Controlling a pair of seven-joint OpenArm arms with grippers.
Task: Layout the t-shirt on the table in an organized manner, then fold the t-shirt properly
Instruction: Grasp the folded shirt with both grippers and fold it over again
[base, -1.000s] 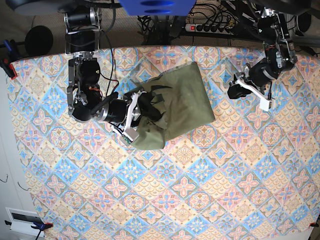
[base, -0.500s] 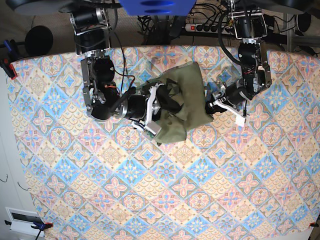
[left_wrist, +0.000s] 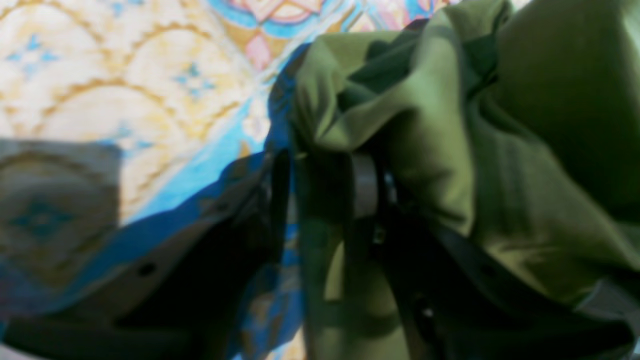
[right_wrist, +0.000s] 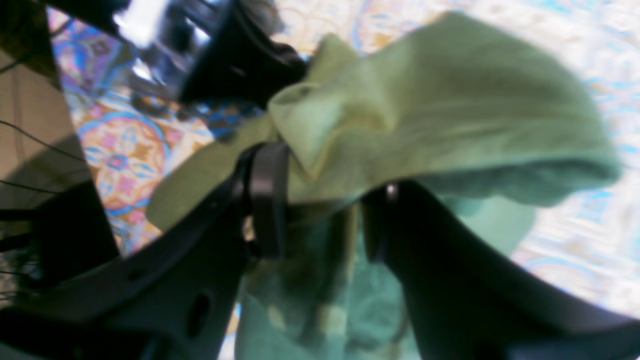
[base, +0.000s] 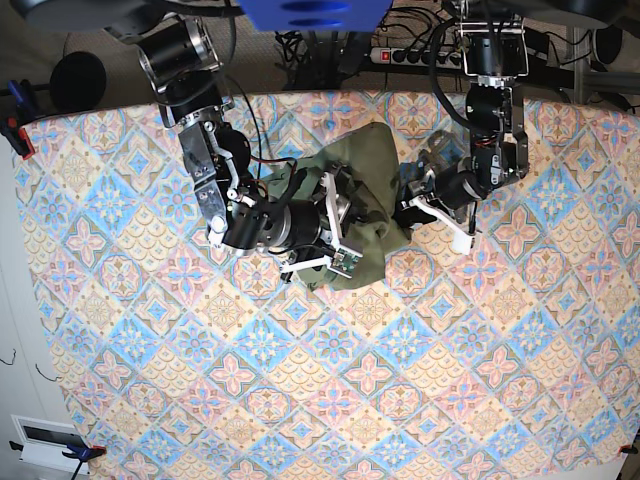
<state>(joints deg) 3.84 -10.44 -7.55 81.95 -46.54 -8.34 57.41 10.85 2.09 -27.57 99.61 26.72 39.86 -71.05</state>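
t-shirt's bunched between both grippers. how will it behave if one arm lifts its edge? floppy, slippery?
Likely floppy: the t-shirt lies crumpled in deep folds on the table, holding no shape. It probably drapes rather than lifts flat; cloth sags over the right gripper. Slip looks unlikely: fabric bunches thickly at the left gripper.

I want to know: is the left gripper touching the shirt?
Touching. The left wrist view shows the t-shirt bunched over the left gripper.

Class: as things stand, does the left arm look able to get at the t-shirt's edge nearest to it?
Probably yes. The left gripper is already at the t-shirt, with green cloth lying between its jaws in the wrist view, and nothing stands between them.
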